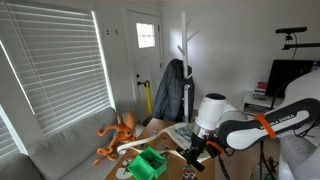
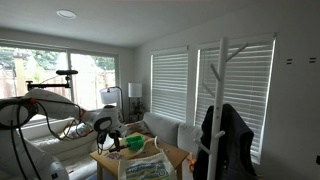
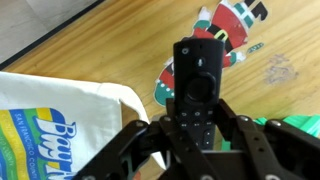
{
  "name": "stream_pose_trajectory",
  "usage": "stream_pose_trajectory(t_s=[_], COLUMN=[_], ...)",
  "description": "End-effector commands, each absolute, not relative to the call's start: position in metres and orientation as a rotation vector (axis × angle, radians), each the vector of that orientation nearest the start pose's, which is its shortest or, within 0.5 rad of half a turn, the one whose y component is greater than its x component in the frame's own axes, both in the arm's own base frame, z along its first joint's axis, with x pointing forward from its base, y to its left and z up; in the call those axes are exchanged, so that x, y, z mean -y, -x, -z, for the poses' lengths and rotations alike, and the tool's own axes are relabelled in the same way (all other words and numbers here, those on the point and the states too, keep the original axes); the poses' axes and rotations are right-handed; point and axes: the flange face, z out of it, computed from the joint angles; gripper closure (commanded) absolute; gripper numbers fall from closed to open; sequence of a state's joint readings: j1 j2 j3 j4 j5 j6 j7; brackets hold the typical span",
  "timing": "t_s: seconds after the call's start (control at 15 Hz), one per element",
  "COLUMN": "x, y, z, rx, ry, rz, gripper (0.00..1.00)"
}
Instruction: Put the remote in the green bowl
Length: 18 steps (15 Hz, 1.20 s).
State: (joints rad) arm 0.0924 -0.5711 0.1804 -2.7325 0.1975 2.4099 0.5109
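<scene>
In the wrist view my gripper (image 3: 196, 128) is shut on the remote (image 3: 196, 85), a slim black oblong with buttons and a round pad, which sticks out past the fingertips above the wooden table. A sliver of the green bowl (image 3: 296, 124) shows at the right edge, beside the right finger. In both exterior views the gripper (image 1: 192, 156) (image 2: 113, 142) hangs just above the table next to the green bowl (image 1: 150, 164) (image 2: 134, 144). The remote is too small to make out there.
A white bag with blue and yellow print (image 3: 55, 120) lies under the gripper's left side. A red, green and white figure picture (image 3: 225, 35) lies on the table. An orange octopus toy (image 1: 118, 135) sits on the grey sofa. A coat rack (image 1: 183, 70) stands behind.
</scene>
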Motion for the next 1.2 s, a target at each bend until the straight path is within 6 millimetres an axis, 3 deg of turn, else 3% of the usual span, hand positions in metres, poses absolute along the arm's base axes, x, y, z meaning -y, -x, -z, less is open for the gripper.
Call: stream_pose_trajectory(t_s=[0.0, 0.2, 0.33, 0.73, 1.13], x=[-0.114, -0.132, -0.143, -0.151, -0.144], y=[-0.377, -0.401, -0.423, -0.473, -0.498], z=[-0.444, -0.477, -0.485, -0.447, -0.426], rx=[-0.642, -0.668, -0.699, -0.762, -0.79], ry=[2.744, 2.606, 2.552, 2.551, 2.62], rz=[0.404, 0.543, 0.645, 0.705, 0.675], gripper=[0.82, 0.82, 0.82, 0.82, 0.82])
